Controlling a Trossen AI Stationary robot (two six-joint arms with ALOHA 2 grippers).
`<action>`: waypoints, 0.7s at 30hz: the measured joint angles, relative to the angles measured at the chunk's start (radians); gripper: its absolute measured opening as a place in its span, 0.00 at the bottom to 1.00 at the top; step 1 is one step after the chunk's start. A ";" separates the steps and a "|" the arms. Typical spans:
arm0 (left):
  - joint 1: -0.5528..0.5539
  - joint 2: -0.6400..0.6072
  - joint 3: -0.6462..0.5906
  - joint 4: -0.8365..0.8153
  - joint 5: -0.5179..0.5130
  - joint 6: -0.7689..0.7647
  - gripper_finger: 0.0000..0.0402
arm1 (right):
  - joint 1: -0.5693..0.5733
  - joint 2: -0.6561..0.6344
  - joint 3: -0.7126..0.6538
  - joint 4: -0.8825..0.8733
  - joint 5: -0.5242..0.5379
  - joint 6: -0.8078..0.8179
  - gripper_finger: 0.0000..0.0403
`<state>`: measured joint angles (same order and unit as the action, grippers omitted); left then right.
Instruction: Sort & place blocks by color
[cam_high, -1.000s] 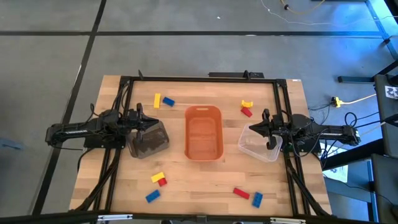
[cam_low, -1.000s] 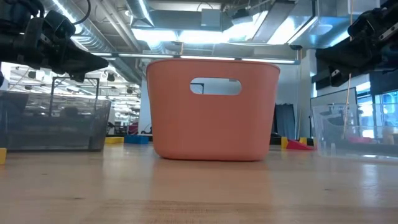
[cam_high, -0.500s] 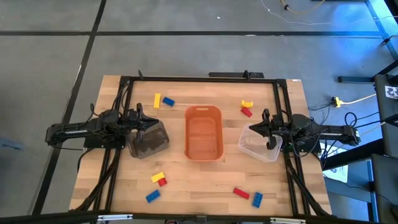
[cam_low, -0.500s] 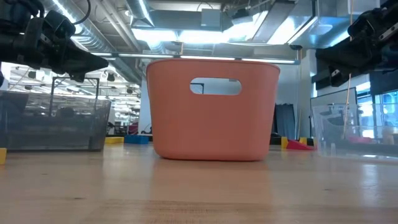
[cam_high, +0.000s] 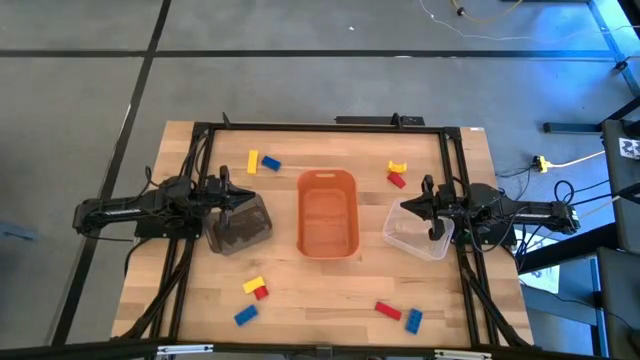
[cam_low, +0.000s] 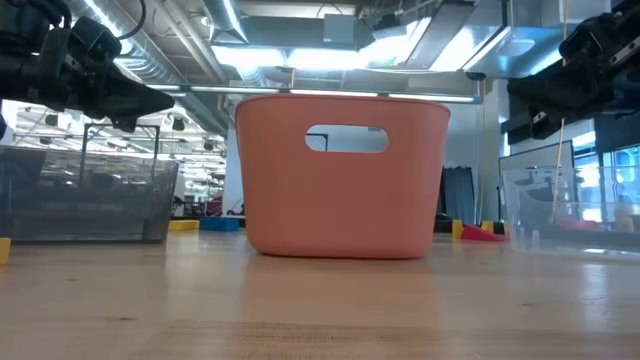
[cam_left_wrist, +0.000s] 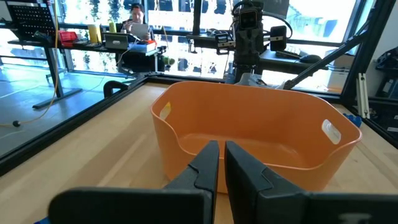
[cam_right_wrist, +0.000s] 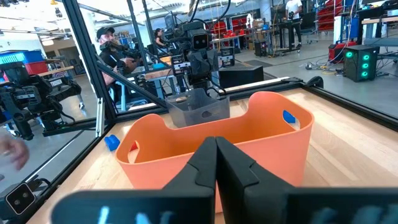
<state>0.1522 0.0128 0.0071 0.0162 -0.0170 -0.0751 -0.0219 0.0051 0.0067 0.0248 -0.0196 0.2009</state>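
Left gripper (cam_high: 243, 197) closed over dark bin (cam_high: 240, 225), right gripper (cam_high: 415, 207) closed over clear bin (cam_high: 418, 232). Blocks (cam_high: 253, 287) scattered on desk (cam_high: 330, 290), best visible from above; orange tub (cam_low: 342, 175) hiding some of them down low.

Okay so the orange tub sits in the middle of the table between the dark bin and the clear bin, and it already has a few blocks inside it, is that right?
Not quite. The orange tub does sit mid-table between the dark bin and the clear bin, but it holds no blocks; the high view shows its inside bare. The blocks still lie on the table around it.
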 joint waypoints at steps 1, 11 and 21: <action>0.000 0.000 0.000 0.000 0.000 0.000 0.05 | 0.000 0.000 0.000 0.000 0.000 0.000 0.01; 0.000 0.000 0.000 0.000 0.000 0.000 0.05 | 0.000 0.000 0.000 0.000 0.000 0.000 0.01; 0.000 0.000 0.000 0.025 0.000 0.000 0.05 | 0.000 0.000 0.000 0.000 0.000 0.000 0.01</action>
<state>0.1524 0.0128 0.0071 0.0414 -0.0166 -0.0753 -0.0220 0.0051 0.0071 0.0250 -0.0196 0.2009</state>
